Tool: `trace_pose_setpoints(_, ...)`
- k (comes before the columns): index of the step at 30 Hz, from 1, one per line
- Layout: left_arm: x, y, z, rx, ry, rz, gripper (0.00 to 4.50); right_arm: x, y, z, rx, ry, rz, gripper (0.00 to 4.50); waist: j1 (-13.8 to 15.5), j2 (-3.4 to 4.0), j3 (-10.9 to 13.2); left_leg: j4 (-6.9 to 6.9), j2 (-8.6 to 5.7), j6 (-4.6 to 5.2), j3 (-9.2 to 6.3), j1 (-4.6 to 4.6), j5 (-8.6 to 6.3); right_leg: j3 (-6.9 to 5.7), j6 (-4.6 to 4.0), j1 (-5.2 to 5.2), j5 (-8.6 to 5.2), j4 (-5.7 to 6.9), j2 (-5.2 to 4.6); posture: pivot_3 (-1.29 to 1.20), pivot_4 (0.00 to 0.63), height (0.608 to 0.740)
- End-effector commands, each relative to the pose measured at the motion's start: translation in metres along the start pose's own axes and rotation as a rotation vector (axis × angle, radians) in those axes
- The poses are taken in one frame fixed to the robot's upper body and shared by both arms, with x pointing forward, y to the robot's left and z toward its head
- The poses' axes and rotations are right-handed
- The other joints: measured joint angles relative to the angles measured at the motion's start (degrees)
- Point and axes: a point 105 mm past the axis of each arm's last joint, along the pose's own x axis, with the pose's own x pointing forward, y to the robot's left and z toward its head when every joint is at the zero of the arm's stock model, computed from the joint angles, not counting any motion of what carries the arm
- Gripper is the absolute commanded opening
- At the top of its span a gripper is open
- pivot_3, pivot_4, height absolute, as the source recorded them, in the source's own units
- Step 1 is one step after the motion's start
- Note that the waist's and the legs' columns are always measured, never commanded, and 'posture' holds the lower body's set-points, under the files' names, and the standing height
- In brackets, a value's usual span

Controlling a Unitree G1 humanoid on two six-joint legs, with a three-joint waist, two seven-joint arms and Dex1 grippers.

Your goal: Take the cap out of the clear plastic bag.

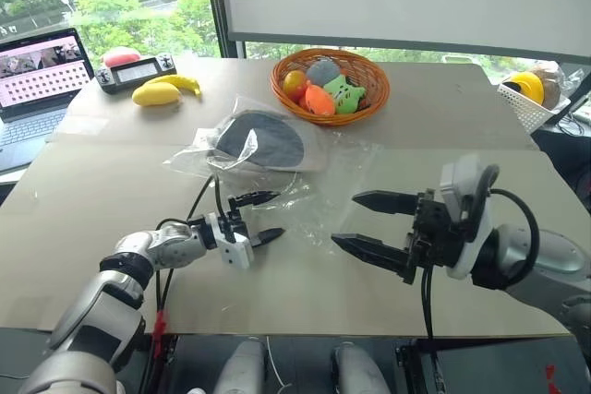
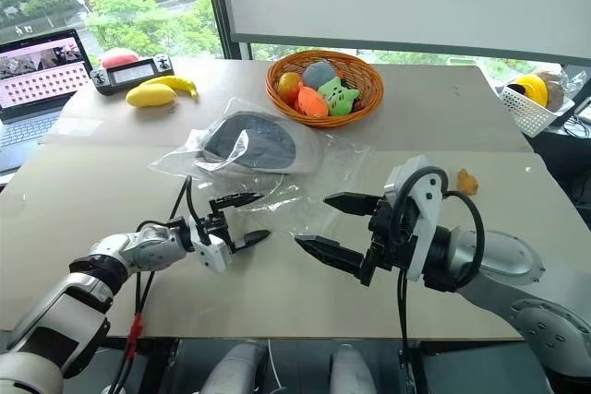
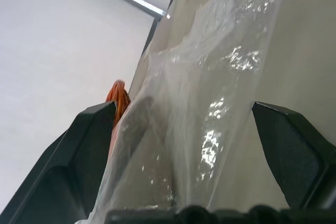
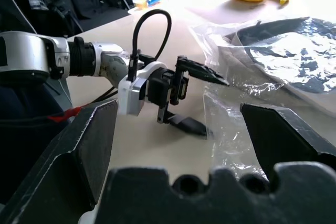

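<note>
The cap (image 1: 259, 139), dark with a pale edge, lies flat inside the clear plastic bag (image 1: 319, 173) in the middle of the table. My left gripper (image 1: 277, 215) stands open, level and pointing right, at the bag's near edge. In the left wrist view crinkled film of the bag (image 3: 226, 72) lies between its two fingers. Just to the right my right gripper (image 1: 345, 219) hovers open above the table, pointing left at the left one, with nothing between its fingers. The right wrist view shows the left gripper (image 4: 215, 106) and the cap (image 4: 294, 51) beyond it.
A wicker basket (image 1: 330, 120) with plush toys and fruit stands behind the bag. Yellow fruit (image 1: 159, 92), a controller (image 1: 137, 71) and a laptop (image 1: 37, 80) sit at the far left. A white basket (image 1: 524, 106) is at the far right, a small orange scrap (image 2: 466, 182) nearer.
</note>
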Motion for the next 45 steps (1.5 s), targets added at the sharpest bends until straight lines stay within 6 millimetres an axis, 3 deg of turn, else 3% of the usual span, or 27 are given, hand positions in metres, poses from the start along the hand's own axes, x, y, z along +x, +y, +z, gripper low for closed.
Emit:
trace_pose_setpoints(1, 0.013, -0.020, 0.011, -0.010, -0.054, -0.089, 4.46, -0.004, 0.006, 0.011, -0.046, -0.027, 0.000, 4.50, 0.1, -0.01, 0.0, 0.00, -0.01, 0.00, 0.00, 0.00, 0.00, 0.00, 0.00, 0.01, 0.00, 0.00, 0.00, 0.00, 0.150, 0.740)
trace_pose_setpoints(6, 0.021, -0.026, 0.010, 0.014, -0.047, -0.129, 4.46, -0.005, 0.007, 0.012, -0.048, -0.030, -0.010, 4.50, 0.3, -0.02, -0.1, 0.04, -0.04, 0.00, -0.01, 0.01, 0.00, -0.01, 0.01, 0.06, -0.01, -0.01, -0.02, 0.00, 0.150, 0.740)
trace_pose_setpoints(12, 0.016, -0.028, 0.007, 0.040, -0.062, -0.236, 4.46, -0.008, 0.010, 0.015, -0.050, -0.035, -0.025, 4.50, 0.1, -0.03, -0.2, 0.06, -0.03, 0.00, -0.02, 0.03, 0.00, -0.01, 0.02, 0.09, -0.01, -0.01, -0.02, 0.00, 0.150, 0.740)
trace_pose_setpoints(23, 0.045, -0.034, 0.012, 0.053, -0.069, -0.206, 4.46, -0.009, 0.010, 0.016, -0.053, -0.031, -0.051, 4.50, 0.7, 0.07, -0.6, 0.19, -0.07, 0.00, -0.04, 0.05, 0.00, -0.02, 0.44, 0.21, -0.22, -0.01, -0.05, 0.00, 0.150, 0.740)
trace_pose_setpoints(26, 0.043, -0.036, 0.011, 0.056, -0.063, -0.216, 3.64, -0.009, 0.011, 0.015, -0.051, -0.030, -0.056, 4.50, 0.6, 0.08, -0.6, 0.21, -0.06, 0.00, -0.04, 0.05, 0.00, -0.02, 0.45, 0.21, -0.22, 0.00, -0.05, 0.00, 0.150, 0.740)
trace_pose_setpoints(30, 0.042, -0.037, 0.011, 0.061, -0.065, -0.223, 2.09, -0.010, 0.011, 0.015, -0.051, -0.030, -0.060, 4.50, 0.5, 0.10, -0.6, 0.21, -0.06, 0.00, -0.04, 0.02, 0.00, -0.02, 0.45, 0.18, -0.22, -0.01, -0.05, 0.00, 0.150, 0.740)
trace_pose_setpoints(36, 0.041, -0.037, 0.011, 0.064, -0.067, -0.226, 0.14, -0.010, 0.011, 0.016, -0.053, -0.034, -0.064, 4.50, 0.6, 0.54, -0.9, 0.21, -0.07, 0.00, -0.04, 0.13, 0.00, -0.02, 0.47, 0.31, -0.23, -0.01, -0.05, 0.00, 0.150, 0.740)
trace_pose_setpoints(45, 0.038, -0.035, 0.007, 0.065, -0.049, -0.225, 0.02, -0.009, 0.010, 0.016, -0.055, -0.038, -0.061, 4.50, 0.3, 0.67, -1.0, 0.21, -0.05, 0.00, -0.04, 0.43, -0.01, -0.03, 0.54, 0.69, -0.27, -0.13, -0.06, 0.00, 0.150, 0.740)
